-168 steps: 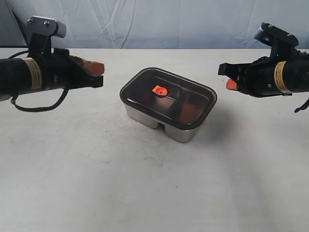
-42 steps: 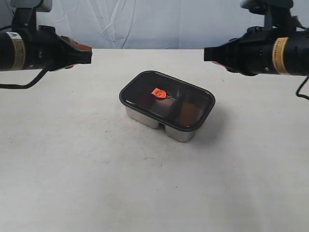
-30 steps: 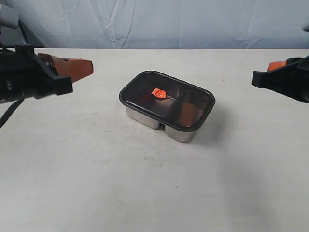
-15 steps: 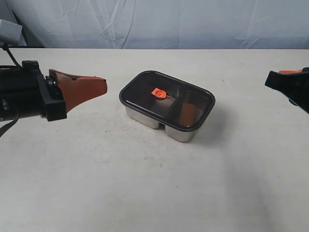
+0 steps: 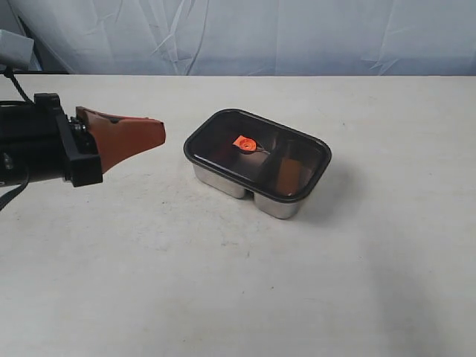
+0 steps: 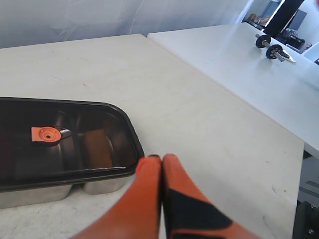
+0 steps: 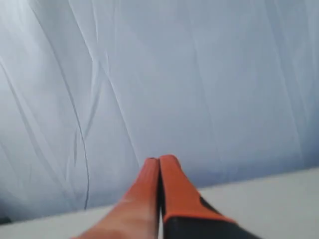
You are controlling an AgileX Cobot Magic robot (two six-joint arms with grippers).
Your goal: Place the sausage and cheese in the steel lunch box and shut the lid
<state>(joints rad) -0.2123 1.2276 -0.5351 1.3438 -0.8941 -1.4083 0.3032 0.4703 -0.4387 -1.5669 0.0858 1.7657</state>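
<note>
We judge the task done: the lid (image 5: 257,154) sits on the steel lunch box (image 5: 278,206) in the middle of the worktop (image 5: 223,297), contents unclear beneath. Left gripper (image 5: 160,134) and right gripper (image 7: 159,160) show jaws pressed together, empty.

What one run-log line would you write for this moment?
lid: on steel lunch box | left gripper: shut, empty, beside box, apart | right gripper: shut, empty | contents: unclear through lid

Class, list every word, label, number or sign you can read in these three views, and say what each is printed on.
None can be read. The lid, the steel lunch box, the left hand and the right hand show no lettering.
</note>
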